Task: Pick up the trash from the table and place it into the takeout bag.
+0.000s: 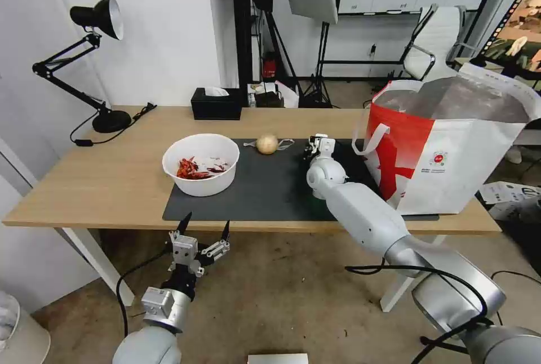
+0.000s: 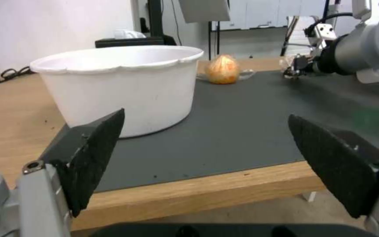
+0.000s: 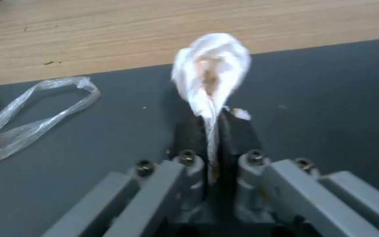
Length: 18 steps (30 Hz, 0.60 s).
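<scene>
Crumpled tissue is pinched tight btwn my right gripper fingers, over the dark mat near its far edge, just beside the takeout bag at the table's right end. Bowl of chili scraps sits on the mat's left end, beige ball at the mat's far edge w/ clear plastic next to it. My left gripper hangs off the table's front edge, jaws spread wide, facing the bowl.
</scene>
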### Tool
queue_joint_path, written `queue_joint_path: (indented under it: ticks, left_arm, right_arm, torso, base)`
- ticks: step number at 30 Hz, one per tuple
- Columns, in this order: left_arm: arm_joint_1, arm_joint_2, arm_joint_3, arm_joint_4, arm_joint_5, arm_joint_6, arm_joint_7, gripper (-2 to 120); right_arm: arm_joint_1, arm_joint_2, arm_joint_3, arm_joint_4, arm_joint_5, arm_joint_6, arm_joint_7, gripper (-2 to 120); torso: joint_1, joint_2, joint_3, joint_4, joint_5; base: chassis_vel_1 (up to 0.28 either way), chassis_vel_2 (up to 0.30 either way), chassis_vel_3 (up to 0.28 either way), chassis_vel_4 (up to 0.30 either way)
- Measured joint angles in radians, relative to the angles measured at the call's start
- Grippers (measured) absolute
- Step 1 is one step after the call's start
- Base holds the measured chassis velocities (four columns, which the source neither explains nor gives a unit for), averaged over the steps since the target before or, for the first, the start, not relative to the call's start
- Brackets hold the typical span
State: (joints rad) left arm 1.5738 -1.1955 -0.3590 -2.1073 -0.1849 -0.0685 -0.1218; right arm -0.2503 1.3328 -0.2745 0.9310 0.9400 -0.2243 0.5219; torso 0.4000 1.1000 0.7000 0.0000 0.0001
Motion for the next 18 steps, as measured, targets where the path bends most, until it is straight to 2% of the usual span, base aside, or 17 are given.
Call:
queue_joint_path:
  ticks: [2,13,15,16,18]
  left_arm:
    - [-0.001,0.000,0.003,0.000,0.000,0.000,0.000,100]
    - [0.005,-0.001,0.004,-0.004,0.002,-0.003,0.000,100]
    - [0.008,-0.002,0.000,-0.011,0.002,-0.004,0.000,100]
    - [0.008,-0.002,0.000,-0.011,0.002,-0.004,0.000,100]
    - [0.010,-0.002,-0.003,-0.018,0.002,-0.004,0.000,100]
  right_arm:
    - [-0.004,-0.009,-0.001,0.012,0.007,0.001,-0.002,0]
    - [-0.031,-0.049,-0.004,0.098,0.029,0.011,-0.004,0]
    - [-0.049,-0.086,-0.004,0.176,0.038,0.019,-0.004,0]
    - [-0.049,-0.086,-0.004,0.176,0.038,0.019,-0.004,0]
    - [-0.077,-0.142,-0.005,0.303,0.052,0.021,0.000,0]
  torso:
    - [0.000,0.000,0.000,0.0000,0.0000]
    - [0.000,0.000,0.000,0.0000,0.0000]
    - [0.000,0.000,0.000,0.0001,0.0000]
    - [0.000,0.000,0.000,0.0001,0.0000]
    - [0.000,0.000,0.000,-0.0001,0.0000]
  base:
    - [0.000,0.000,0.000,0.000]
    - [0.000,0.000,0.000,0.000]
    - [0.000,0.000,0.000,0.000]
    - [0.000,0.000,0.000,0.000]
    - [0.000,0.000,0.000,0.000]
